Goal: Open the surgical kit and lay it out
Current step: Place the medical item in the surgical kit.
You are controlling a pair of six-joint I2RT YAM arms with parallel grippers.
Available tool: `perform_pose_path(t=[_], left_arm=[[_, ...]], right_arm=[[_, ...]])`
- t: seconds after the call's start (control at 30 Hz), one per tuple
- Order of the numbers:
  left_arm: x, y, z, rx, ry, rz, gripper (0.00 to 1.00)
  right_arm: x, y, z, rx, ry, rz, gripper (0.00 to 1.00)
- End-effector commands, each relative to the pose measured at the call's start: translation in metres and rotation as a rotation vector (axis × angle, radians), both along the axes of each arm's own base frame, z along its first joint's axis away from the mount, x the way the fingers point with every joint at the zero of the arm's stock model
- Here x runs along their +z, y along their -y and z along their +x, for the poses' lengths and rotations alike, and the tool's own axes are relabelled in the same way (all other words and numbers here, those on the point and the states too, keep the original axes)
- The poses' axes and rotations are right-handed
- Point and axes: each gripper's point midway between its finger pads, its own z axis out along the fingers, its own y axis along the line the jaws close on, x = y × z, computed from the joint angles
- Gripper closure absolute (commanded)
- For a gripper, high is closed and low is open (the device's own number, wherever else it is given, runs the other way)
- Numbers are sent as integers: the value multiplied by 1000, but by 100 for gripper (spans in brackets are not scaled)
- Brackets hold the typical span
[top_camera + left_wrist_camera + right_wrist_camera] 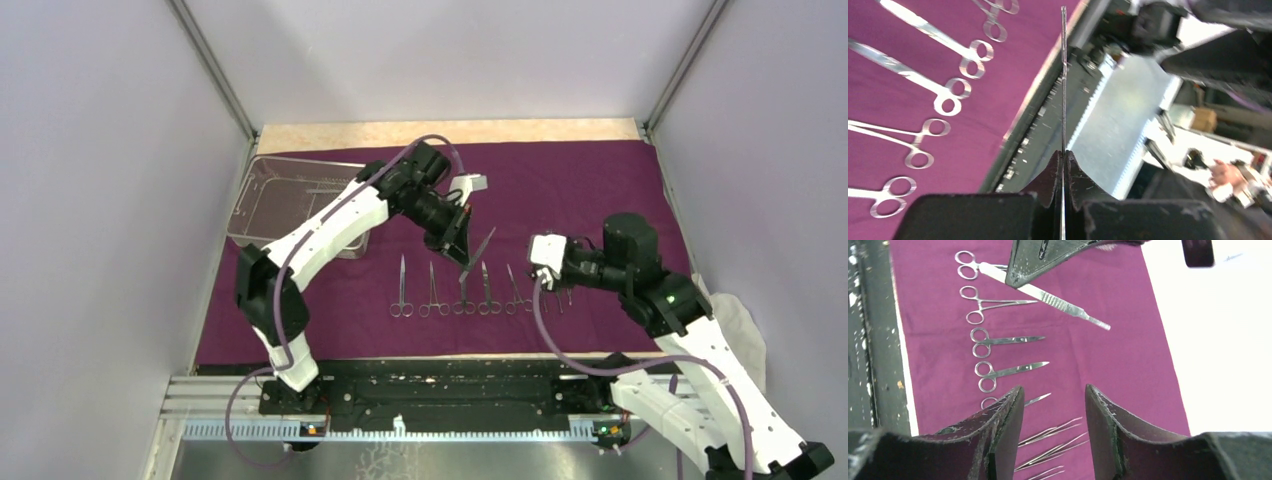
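Observation:
The dark purple wrap point(580, 190) lies spread flat on the table. The wire-mesh tray point(290, 195) rests at its back left. Several scissor-like instruments point(445, 292) lie in a row near the front edge. My left gripper point(458, 245) hovers over the row, shut on a flat steel handle point(480, 250); the left wrist view shows that handle point(1064, 75) edge-on between the closed tips point(1064, 155). My right gripper point(1054, 390) stands open well above the slim tweezers point(1053, 432), nothing between its fingers point(1008, 412). The held handle point(1058, 302) shows at the top of that view.
A white cloth point(735, 315) lies bunched off the wrap's right edge, beside the right arm. The black and silver mounting rail point(440, 400) runs along the near edge. Grey walls close in both sides, and a strip of wooden table point(450, 133) shows behind the wrap.

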Motion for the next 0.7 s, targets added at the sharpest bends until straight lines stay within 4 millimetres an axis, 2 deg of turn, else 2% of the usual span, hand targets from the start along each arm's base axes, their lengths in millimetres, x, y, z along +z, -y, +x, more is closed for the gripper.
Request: perform_pose_path(t=[0.0,0.07,0.27,0.4,0.67], left_arm=[[32,-4,-55,-202,-173,-229,100],[36,-7,-61,-214,-180,-241,100],[34,-14,-70,-217,-206,-229,100],[32,-16,-73,-216,-220,-228,100],[29,-17,-77,-218,-258,-229,100]], right_arm=[[12,-25,-16,373,159,-104,53],[6,-33,-17,446,137,-115,53],[12,-53,-12,520,143,-92,53],[2,-55,-9,544,149,-172,56],[6,-55,0,527,232,-244,59]])
